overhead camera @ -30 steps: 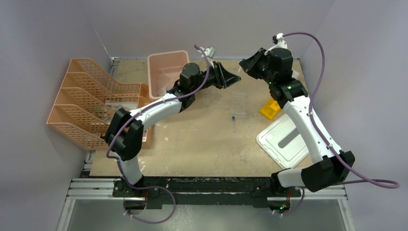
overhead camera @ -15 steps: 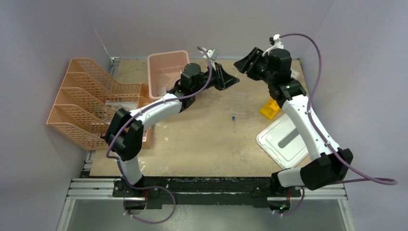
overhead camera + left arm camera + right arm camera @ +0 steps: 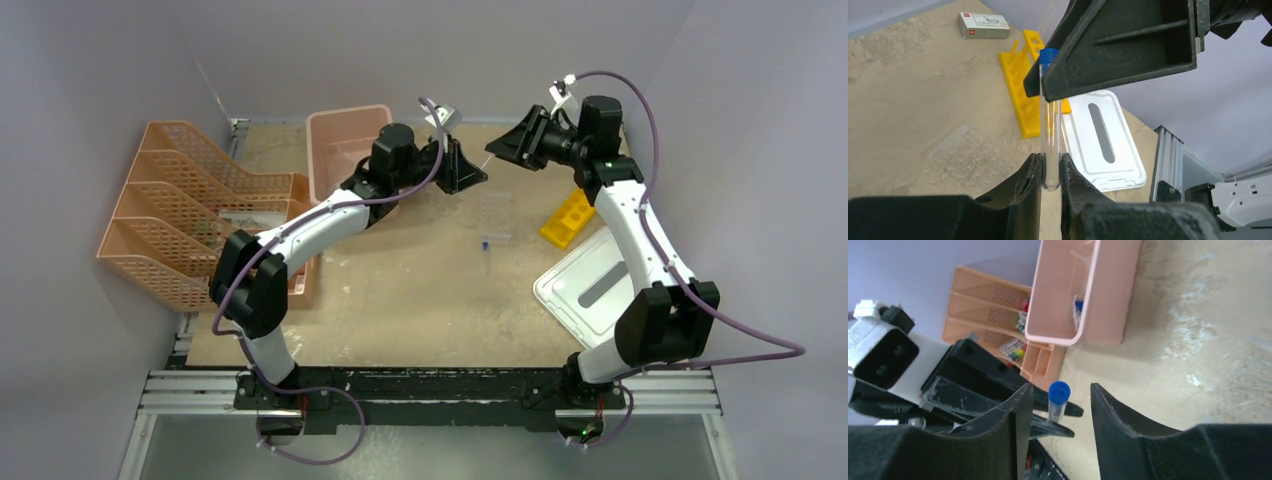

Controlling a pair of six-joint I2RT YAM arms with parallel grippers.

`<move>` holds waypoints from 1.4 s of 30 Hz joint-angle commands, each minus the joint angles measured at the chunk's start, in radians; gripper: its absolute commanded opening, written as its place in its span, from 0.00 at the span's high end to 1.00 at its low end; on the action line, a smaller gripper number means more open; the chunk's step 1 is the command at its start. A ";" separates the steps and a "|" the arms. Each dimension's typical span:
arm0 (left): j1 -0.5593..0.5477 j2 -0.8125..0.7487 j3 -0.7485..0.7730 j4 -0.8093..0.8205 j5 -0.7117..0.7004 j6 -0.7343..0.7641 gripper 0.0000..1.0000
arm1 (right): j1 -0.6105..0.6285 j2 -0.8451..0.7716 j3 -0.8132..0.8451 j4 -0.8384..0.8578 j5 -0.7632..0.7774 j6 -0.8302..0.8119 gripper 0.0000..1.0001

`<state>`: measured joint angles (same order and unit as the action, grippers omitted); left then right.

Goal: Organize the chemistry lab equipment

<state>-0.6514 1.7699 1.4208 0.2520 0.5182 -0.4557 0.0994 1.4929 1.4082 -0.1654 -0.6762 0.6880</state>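
My left gripper [image 3: 474,170] is shut on the bottom end of a blue-capped clear tube [image 3: 1050,115] and holds it in the air over the back of the table. My right gripper [image 3: 502,151] faces it, open, with its fingers on either side of the tube's blue cap [image 3: 1059,390] and not touching it. In the left wrist view my left gripper [image 3: 1050,169] pinches the tube's rounded tip. A second blue-capped tube [image 3: 486,255] lies on the table. The yellow holed rack [image 3: 567,217] and the clear rack [image 3: 494,212] lie below the grippers.
A pink bin [image 3: 345,150] stands at the back left of my left gripper. Orange mesh trays [image 3: 180,210] line the left side. A white lid [image 3: 590,290] lies at the right front. A small box [image 3: 983,25] lies beyond the yellow rack [image 3: 1025,85].
My right gripper has opened around the tube's cap. My left gripper has shifted slightly left, still holding the tube.
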 commanded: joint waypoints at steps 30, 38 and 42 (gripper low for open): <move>0.047 -0.092 0.102 -0.200 0.103 0.224 1.00 | -0.018 0.083 0.143 -0.018 -0.391 -0.096 0.75; 0.049 -0.086 0.130 -0.248 0.094 0.252 1.00 | -0.018 0.089 0.169 -0.054 -0.386 -0.128 0.90; 0.050 -0.089 0.146 -0.309 -0.002 0.251 0.63 | -0.018 0.086 0.194 -0.114 -0.292 -0.175 0.92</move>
<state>-0.6151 1.7218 1.5131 -0.0235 0.6144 -0.2306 0.0776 1.5848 1.5330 -0.2405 -0.9943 0.5755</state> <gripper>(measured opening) 0.199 0.165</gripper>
